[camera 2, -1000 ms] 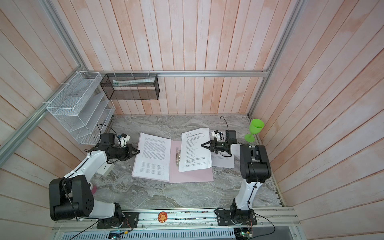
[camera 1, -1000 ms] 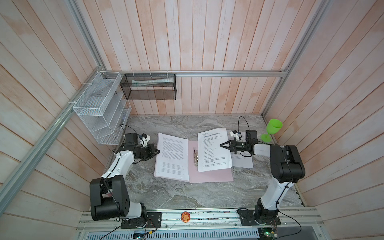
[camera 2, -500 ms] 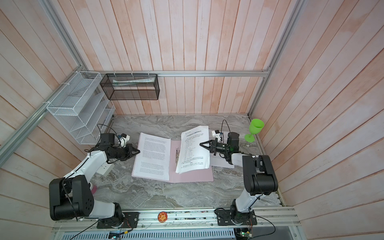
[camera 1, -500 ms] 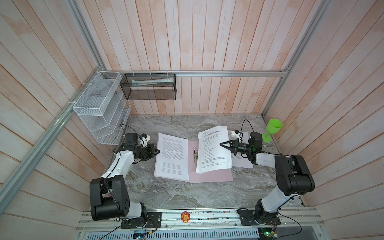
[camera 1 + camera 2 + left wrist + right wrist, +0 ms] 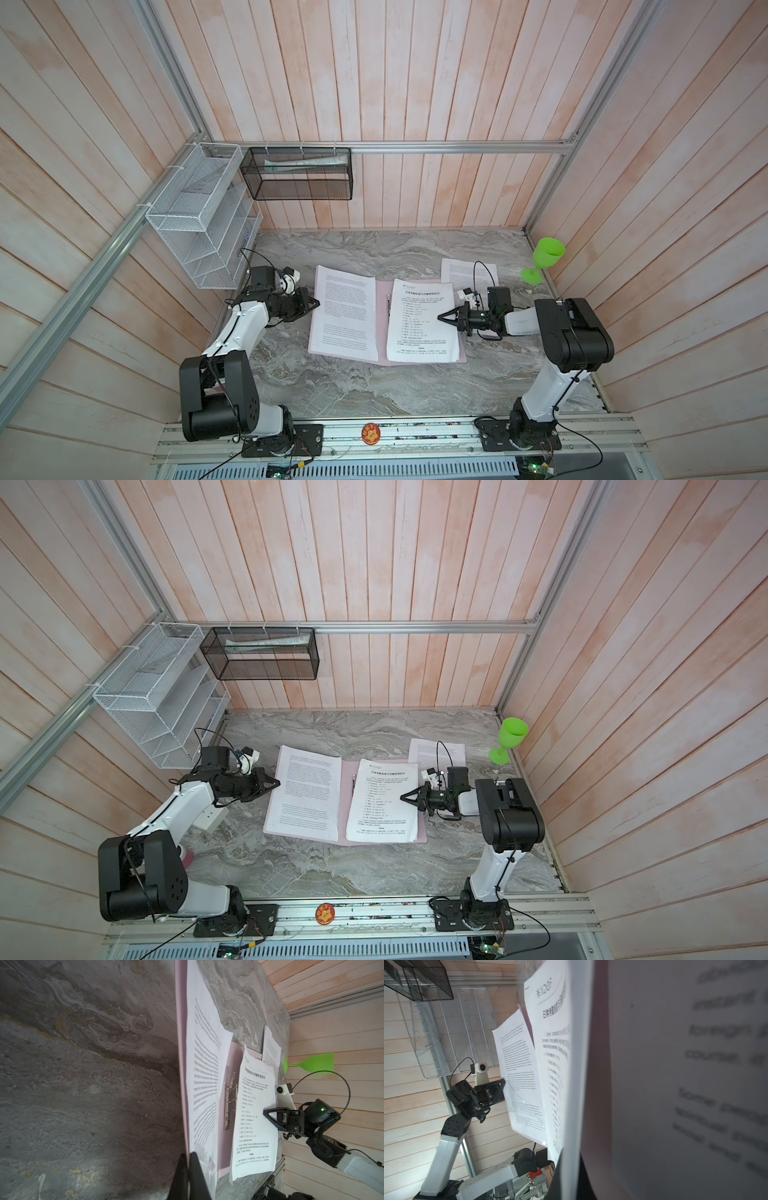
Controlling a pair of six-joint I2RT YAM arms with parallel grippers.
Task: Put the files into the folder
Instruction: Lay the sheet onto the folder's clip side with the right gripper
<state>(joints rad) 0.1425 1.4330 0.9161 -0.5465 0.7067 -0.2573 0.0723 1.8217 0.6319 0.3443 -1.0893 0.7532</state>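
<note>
Nearest you, the front rail [image 5: 415,434] carries a round orange badge [image 5: 371,432]. Beyond it bare table [image 5: 374,390] runs up to the folder [image 5: 381,328], lying open in the middle with its left cover raised, pink showing along its spine and near edge, the silver clip [image 5: 389,305] on the spine mostly covered.

Your left gripper [image 5: 316,304] is clenched on the outer edge of the left cover together with the printed sheet [image 5: 345,316] lying on it; in the left wrist view both fingers [image 5: 197,1178] pinch that edge. Your right gripper [image 5: 439,318] reaches in from the right and is clamped on the headed stack [image 5: 419,336] of files, which lies over the right cover and most of the clip; in the right wrist view the white page edges run between its dark fingers [image 5: 587,1184].

Behind that gripper a loose sheet [image 5: 461,270] lies on the table at the folder's far right corner, partly hidden by the wrist camera [image 5: 467,296] and its cable [image 5: 474,274]. Further right a green goblet [image 5: 547,253] stands upright close to the right wall, just beyond the right arm [image 5: 569,332]. A white wire rack [image 5: 195,232] hangs on the left wall just behind the left arm [image 5: 241,328]; a black mesh basket [image 5: 299,183] with pale papers inside hangs on the back wall.

The table is grey veined marble, walled on three sides by pale wooden planks [image 5: 415,83] framed with aluminium rails [image 5: 457,146].
</note>
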